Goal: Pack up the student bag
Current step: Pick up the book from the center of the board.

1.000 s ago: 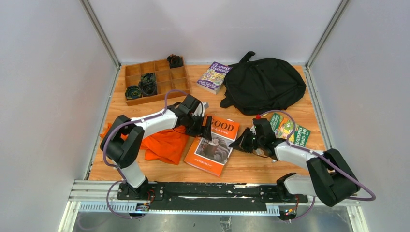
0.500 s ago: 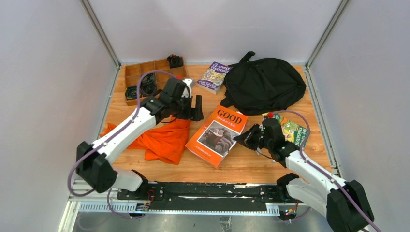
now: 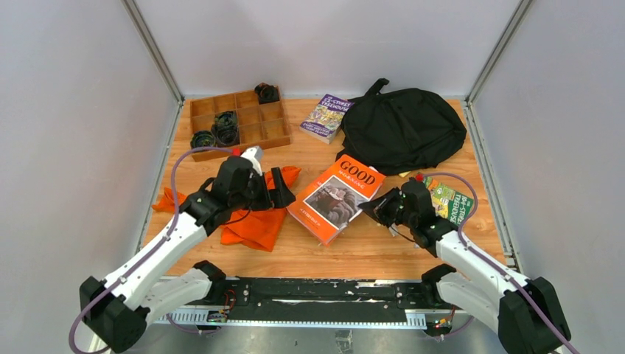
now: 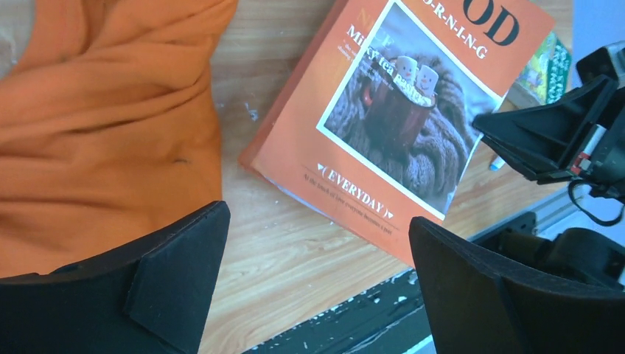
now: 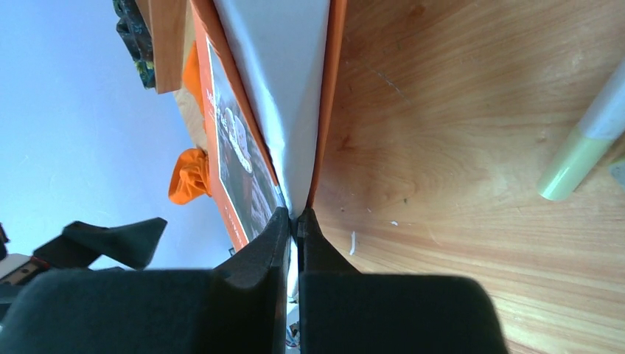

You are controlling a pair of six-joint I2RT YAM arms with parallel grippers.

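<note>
The student bag (image 3: 402,129), a black backpack, lies at the back right of the table. An orange book (image 3: 335,198) titled "GOOD MORNING" lies just in front of it, tilted, with my right gripper (image 3: 374,209) shut on its right edge. In the right wrist view the jaws (image 5: 295,215) pinch the orange book (image 5: 243,155) at its page edge. My left gripper (image 3: 284,196) stands open over the orange cloth (image 3: 254,221), left of the book, holding nothing. The left wrist view shows the left gripper (image 4: 317,221) wide apart above bare wood, near the orange book (image 4: 413,110).
A purple book (image 3: 326,116) lies left of the bag. A green book (image 3: 447,199) lies to the right of my right gripper, and a pale marker (image 5: 582,147) is on the wood nearby. A wooden compartment tray (image 3: 250,133) holding dark round parts sits at the back left.
My left arm has risen and moved left, away from the book, and its jaws have opened wider. The right gripper has carried the book's edge toward the bag.
</note>
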